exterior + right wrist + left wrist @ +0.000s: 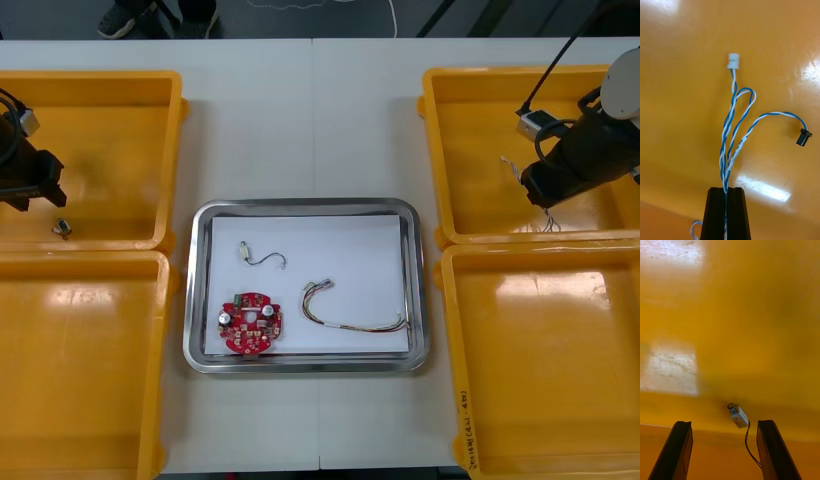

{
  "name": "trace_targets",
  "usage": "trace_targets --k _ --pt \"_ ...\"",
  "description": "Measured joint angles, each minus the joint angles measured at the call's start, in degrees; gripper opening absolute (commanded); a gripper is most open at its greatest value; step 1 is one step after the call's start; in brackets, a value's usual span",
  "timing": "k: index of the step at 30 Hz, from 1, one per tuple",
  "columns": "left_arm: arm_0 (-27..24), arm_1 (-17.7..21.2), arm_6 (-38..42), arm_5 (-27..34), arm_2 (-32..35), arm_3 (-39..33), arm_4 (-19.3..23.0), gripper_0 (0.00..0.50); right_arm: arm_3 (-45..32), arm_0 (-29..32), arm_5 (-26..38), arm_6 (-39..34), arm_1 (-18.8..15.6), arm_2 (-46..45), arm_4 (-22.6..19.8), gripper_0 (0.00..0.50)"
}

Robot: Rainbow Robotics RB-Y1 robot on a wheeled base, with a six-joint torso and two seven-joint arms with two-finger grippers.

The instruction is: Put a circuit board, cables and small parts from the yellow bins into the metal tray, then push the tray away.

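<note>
Desk: light desk [310, 120] across the whole front view.
Bins: four square yellow plastic bins [110, 150], two down the left edge of the frame and two down the right.
Tray: shiny metal tray [300, 205] with a white floor, centre of the frame, between the bins.
Right pincer: right pincer [725, 189] is clamped on the twisted blue and white cable [732, 123], over the upper-right bin (its black and white plugs hang free beyond the fingertips).
Left pincer: left pincer [725, 422] has its fingers apart over the upper-left bin, the small metal part [739, 417] lying on the bin floor between them, nearer one finger.
Already in the tray: round red circuit board [252, 322] at lower left, a thin looped cable [350, 320] at lower right, and a small part on a dark lead [262, 257] above the board.
Risk: the cable is pinched near its middle, so on the way to the tray its loose loops could probably catch the bin wall or slip out. The left fingers may close off-centre and nudge the part aside.
Writing: a white tag [738, 146] on the cable and handwriting [466, 430] on the lower-right bin's rim, both too small to read.
</note>
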Motion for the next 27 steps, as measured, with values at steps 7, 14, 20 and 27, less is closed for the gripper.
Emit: trace_targets --k 7,14,20,27 --pt "0.0 -0.9 0.0 -1.1 0.0 2.7 -0.2 0.500 -7.5 0.0 5.5 -8.9 0.0 0.0 -0.5 0.000" --pt "0.0 -1.8 0.0 -1.9 0.0 3.5 -0.7 0.500 -13.5 -0.1 10.8 -15.0 -0.1 0.0 -1.8 0.000" --pt "0.0 -3.0 0.0 -2.4 0.0 4.5 -1.3 0.500 -19.1 -0.1 15.0 -24.2 -0.1 0.0 -5.0 0.000" --pt "0.0 -4.0 0.0 -2.8 0.0 5.2 -1.8 0.500 -25.8 -0.1 17.8 -32.6 -0.1 0.2 -8.6 0.000"
